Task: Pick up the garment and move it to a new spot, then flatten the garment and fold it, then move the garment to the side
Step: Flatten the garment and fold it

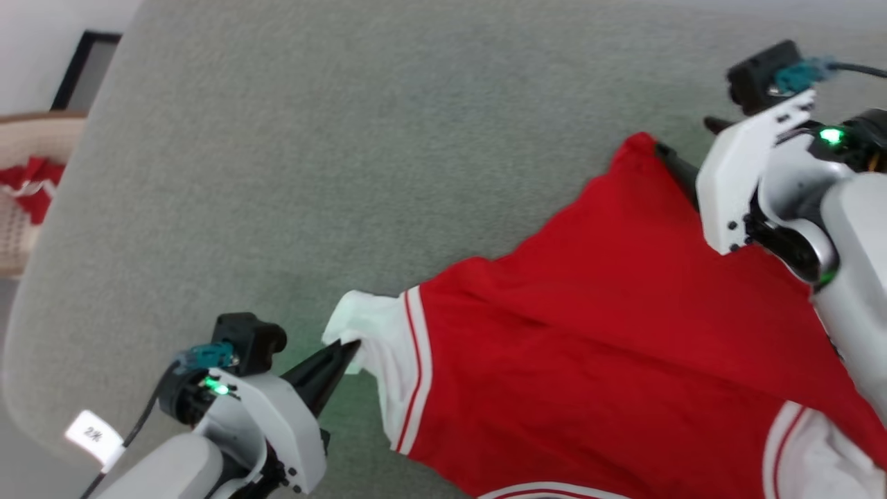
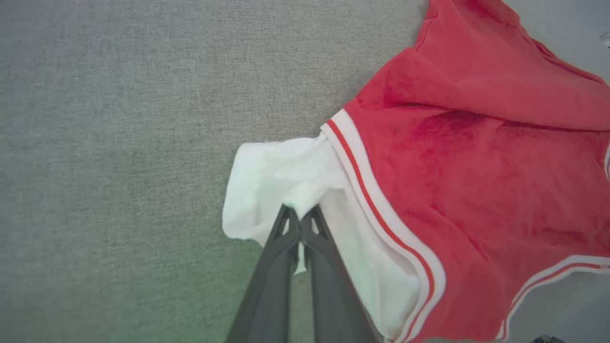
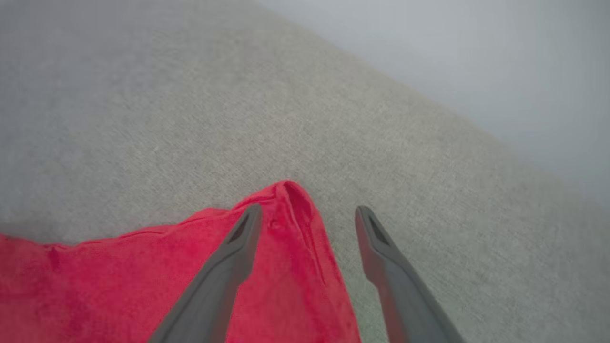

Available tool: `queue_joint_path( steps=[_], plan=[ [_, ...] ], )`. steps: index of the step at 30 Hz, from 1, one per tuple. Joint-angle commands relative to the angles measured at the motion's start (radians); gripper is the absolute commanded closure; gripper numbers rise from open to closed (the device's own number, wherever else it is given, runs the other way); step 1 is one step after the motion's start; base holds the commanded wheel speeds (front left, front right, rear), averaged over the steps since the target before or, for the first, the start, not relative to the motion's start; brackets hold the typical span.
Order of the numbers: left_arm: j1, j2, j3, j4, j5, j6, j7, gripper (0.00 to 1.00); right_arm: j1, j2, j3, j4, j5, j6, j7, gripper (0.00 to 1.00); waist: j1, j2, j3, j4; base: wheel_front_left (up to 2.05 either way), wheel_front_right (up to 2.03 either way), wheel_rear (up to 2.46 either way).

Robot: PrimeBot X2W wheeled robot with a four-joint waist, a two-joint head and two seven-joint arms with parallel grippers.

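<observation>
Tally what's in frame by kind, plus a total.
Garment: 1, the garment lying on the grey surface.
Grippers: 2, left gripper shut on the white sleeve, right gripper open at a red corner.
Basket: 1, beige basket at far left.
Red cloth in the basket: 1, kind unclear.
Total: 5.

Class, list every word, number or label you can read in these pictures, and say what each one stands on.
"2" followed by a mark too blurred to read: on the white tag at the lower left of the head view.
The garment: no lettering or number can be read on the red and white cloth facing the cameras.
</observation>
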Motion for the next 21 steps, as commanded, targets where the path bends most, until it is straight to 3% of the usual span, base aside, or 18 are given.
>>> queue_joint_path(
  steps=[1,10,11,12,13,16,21],
  plan=[
    [-0.017,-0.013,-0.005,0.011,0.008,-0.01,-0.005,1.0,-0.034,0.004,0.039,0.049,0.02,-0.002,0.017,0.0,0.0,0.0,0.036,0.043,0.0,0.0,0.0],
    [-0.054,-0.057,-0.02,0.072,0.011,-0.044,-0.024,1.0,-0.184,-0.004,0.235,0.291,0.134,-0.002,0.158,0.0,0.0,0.0,0.063,0.09,0.0,0.0,0.0],
    [-0.056,-0.06,-0.021,0.078,0.011,-0.044,-0.025,1.0,-0.189,-0.005,0.256,0.311,0.147,-0.002,0.18,0.13,0.0,0.0,0.064,0.092,0.0,0.0,0.0],
    [-0.058,-0.062,-0.021,0.083,0.011,-0.048,-0.026,1.0,-0.195,-0.009,0.281,0.333,0.156,-0.002,0.207,0.66,0.0,0.0,0.066,0.095,0.0,0.0,0.0],
    [-0.061,-0.065,-0.022,0.087,0.011,-0.051,-0.028,1.0,-0.199,-0.013,0.307,0.351,0.163,-0.002,0.235,1.0,0.0,0.0,0.067,0.096,0.0,0.0,0.0],
    [-0.066,-0.07,-0.023,0.1,0.009,-0.054,-0.033,1.0,-0.225,-0.024,0.339,0.39,0.191,-0.002,0.259,1.0,0.0,0.0,0.067,0.097,0.0,0.0,0.0],
    [-0.074,-0.058,-0.017,0.109,0.006,-0.054,-0.028,1.0,-0.278,-0.015,0.337,0.429,0.21,-0.002,0.181,1.0,0.0,0.0,0.053,0.082,0.0,0.0,0.0]
  ],
)
